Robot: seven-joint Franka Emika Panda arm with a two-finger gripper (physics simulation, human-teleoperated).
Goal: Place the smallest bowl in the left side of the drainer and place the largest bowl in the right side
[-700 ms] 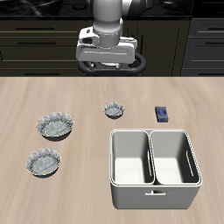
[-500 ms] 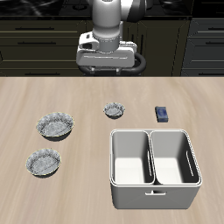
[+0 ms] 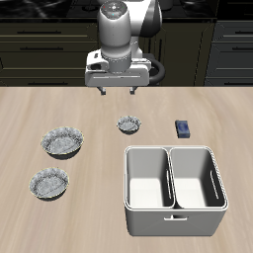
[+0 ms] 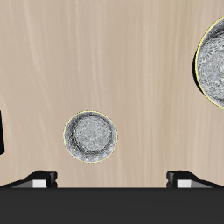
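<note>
1. Currently the gripper (image 3: pixel 119 92) hangs above the far part of the table (image 3: pixel 99 212), fingers spread wide, holding nothing.
2. Smallest bowl (image 3: pixel 128 124) sits upright on the table, nearer the front than the gripper and almost under it, clear of the fingers.
3. Wrist view: same smallest bowl (image 4: pixel 90 136) lies between the two fingertips (image 4: pixel 39 178), on bare wood, nothing touching it.
4. Largest bowl (image 3: pixel 62 142) is well apart from the small one, further toward the front edge; wrist view catches only part of its rim (image 4: pixel 213 59).
5. Mid-sized bowl (image 3: pixel 48 183) sits just nearer the front than the largest one, close to it but not touching.
6. Drainer (image 3: pixel 174 224) stands near the front edge, both compartments empty, middle wall running front to back.
7. Small dark blue block (image 3: pixel 183 128) rests just behind the drainer, level with the smallest bowl; wrist view shows a dark edge (image 4: pixel 3 131) beside the small bowl, probably the block, can't tell for sure.
</note>
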